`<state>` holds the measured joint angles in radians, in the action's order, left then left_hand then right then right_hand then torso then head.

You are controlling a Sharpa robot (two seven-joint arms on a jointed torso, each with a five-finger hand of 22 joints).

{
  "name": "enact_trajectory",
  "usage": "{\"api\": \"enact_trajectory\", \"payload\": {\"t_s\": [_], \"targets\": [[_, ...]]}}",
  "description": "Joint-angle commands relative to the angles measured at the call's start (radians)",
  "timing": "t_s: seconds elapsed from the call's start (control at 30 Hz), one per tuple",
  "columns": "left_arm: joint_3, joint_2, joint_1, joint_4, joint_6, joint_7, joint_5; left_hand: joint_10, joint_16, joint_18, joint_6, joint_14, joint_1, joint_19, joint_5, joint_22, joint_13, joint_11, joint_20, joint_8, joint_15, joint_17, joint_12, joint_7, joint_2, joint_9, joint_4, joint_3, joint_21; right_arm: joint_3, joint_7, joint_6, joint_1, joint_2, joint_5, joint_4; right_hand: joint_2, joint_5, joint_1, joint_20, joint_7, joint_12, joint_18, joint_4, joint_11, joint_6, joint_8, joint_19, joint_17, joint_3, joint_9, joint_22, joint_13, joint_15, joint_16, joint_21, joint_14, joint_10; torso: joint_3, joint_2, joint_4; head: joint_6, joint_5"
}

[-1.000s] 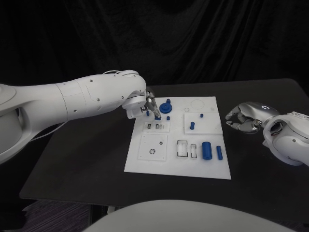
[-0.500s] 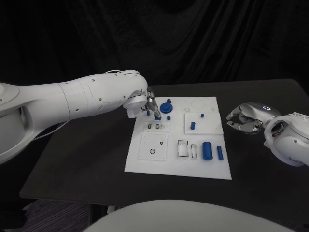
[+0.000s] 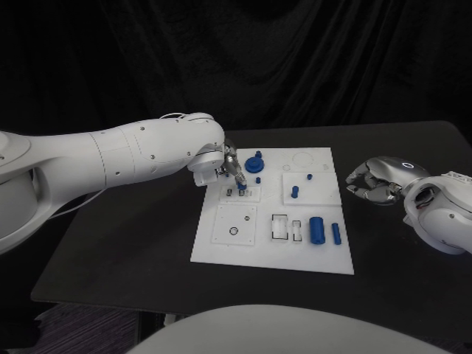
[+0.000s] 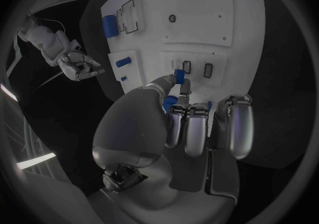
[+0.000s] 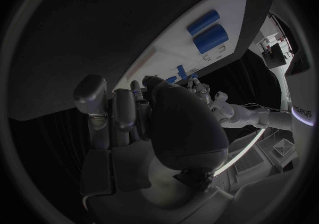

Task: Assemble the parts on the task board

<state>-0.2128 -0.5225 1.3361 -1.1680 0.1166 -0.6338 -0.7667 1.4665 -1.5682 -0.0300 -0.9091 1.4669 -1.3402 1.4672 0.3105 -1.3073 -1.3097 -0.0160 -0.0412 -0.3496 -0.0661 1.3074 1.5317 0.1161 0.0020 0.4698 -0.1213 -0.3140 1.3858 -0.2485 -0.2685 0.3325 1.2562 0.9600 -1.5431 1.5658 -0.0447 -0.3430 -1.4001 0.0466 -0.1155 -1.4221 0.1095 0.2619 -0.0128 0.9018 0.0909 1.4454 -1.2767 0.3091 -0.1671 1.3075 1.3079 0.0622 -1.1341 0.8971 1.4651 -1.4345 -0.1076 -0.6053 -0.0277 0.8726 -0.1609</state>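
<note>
The white task board lies mid-table. My left hand hovers over its far left part and pinches a small blue part between thumb and finger, just above a small block with two slots. In the left wrist view the same slots sit right by the pinched part. On the board are a blue knob, a short peg, a thick cylinder and a thin cylinder. My right hand rests off the board's right edge, its fingers curled in on nothing.
A square plate with a small ring hole lies at the board's near left. Two clear-framed sockets sit beside the thick cylinder. Bare black table surrounds the board. In the right wrist view the board's edge carries two blue cylinders.
My left hand has shifted slightly down and toward me, bringing the pinched blue part closer to the slotted block. The right hand has barely moved.
</note>
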Motion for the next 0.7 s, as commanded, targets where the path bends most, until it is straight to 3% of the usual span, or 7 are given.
{"api": "enact_trajectory", "payload": {"t_s": [0.03, 0.7], "targets": [[0.001, -0.001, -0.005, -0.003, 0.004, 0.006, 0.009, 0.072, -0.003, -0.012, -0.066, 0.104, 0.009, 0.033, -0.005, -0.188, -0.231, -0.005, 0.005, 0.003, -0.008, 0.263, -0.006, -0.062, 0.000, 0.166, -0.003, -0.001, -0.006, 0.001, -0.006, -0.005, -0.001, 0.001, -0.002, 0.002, -0.003, 0.005, -0.003, 0.003, 0.000, 0.005, 0.001, 0.001, -0.001, 0.006, 0.000, -0.006, 0.001, 0.004, -0.001, 0.105, 0.065, -0.007, 0.002, -0.003, 0.035, 0.008, 0.0004, -0.001, -0.0009, 0.000, -0.001], [0.001, 0.001, -0.027, 0.007, -0.014, 0.012, 0.009, 0.069, -0.003, -0.015, -0.063, 0.104, 0.008, 0.029, -0.006, -0.183, -0.228, -0.004, 0.004, 0.007, -0.007, 0.263, -0.010, -0.062, 0.005, 0.169, 0.001, -0.004, -0.017, 0.001, -0.006, -0.006, -0.001, 0.002, -0.002, 0.003, -0.003, 0.005, -0.003, 0.003, 0.000, 0.005, 0.001, 0.001, -0.001, 0.006, 0.000, -0.006, 0.001, 0.004, -0.001, 0.105, 0.065, -0.007, 0.002, -0.003, 0.035, 0.008, -0.0003, 0.000, -0.0006, 0.000, 0.000]]}}
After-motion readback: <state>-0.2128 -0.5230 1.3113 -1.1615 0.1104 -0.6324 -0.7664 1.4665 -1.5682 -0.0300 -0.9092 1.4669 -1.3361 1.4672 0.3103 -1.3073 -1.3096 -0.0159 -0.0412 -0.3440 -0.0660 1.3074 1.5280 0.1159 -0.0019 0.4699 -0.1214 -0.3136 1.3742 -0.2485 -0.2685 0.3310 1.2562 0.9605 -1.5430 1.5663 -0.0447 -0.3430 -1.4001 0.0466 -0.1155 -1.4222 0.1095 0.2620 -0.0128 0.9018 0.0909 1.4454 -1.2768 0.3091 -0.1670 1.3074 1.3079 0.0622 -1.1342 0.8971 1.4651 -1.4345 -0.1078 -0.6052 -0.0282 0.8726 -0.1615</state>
